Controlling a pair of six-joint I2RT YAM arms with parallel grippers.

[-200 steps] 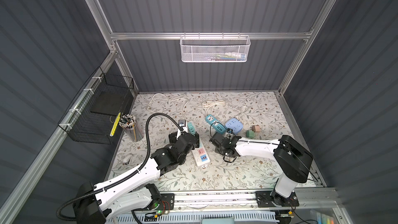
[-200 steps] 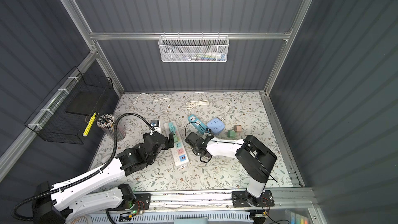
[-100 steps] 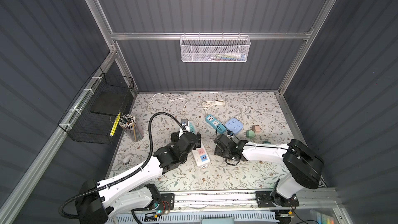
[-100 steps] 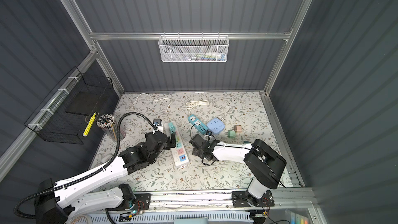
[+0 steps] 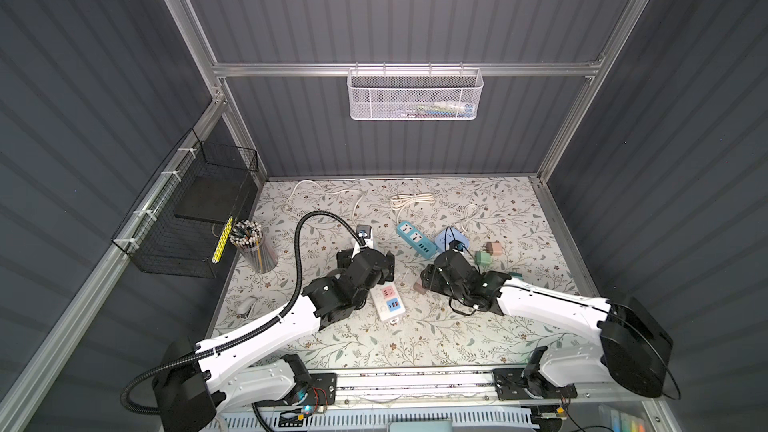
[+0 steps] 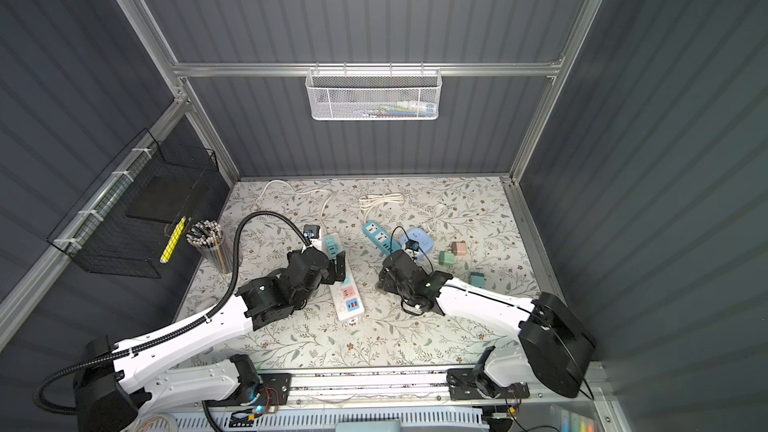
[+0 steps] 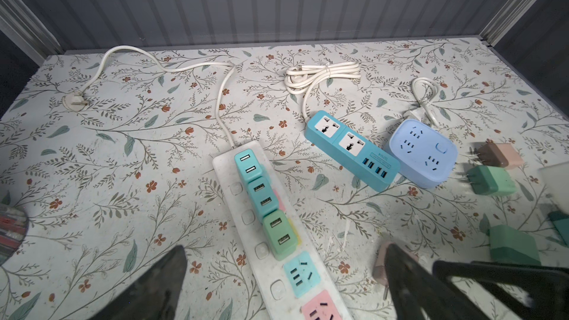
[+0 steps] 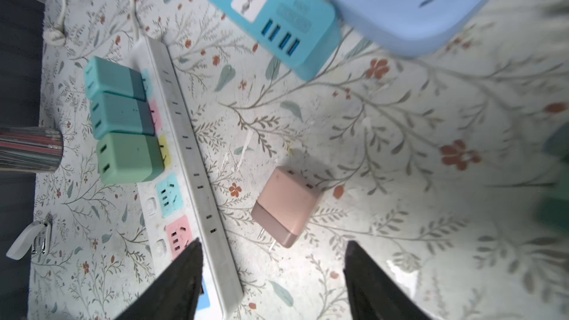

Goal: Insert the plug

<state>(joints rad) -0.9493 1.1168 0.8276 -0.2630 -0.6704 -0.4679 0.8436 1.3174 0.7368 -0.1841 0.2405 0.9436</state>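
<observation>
Plug (image 8: 284,207) lying beside power strip (image 8: 187,149), three chargers (image 8: 120,115) filling sockets

On your floral-print table (image 7: 123,180) you have a white power strip (image 7: 226,167) lying flat, with a teal strip (image 7: 351,152) near it and a pale blue socket block (image 7: 421,152) just beside that. A pink plug (image 8: 284,206) lies on its side near the white power strip, not touching it. A coiled white cable (image 7: 320,73) rests toward the back wall.

The pink plug (image 8: 284,207) looks matt plastic; the white power strip (image 8: 191,149), smooth plastic.
</observation>
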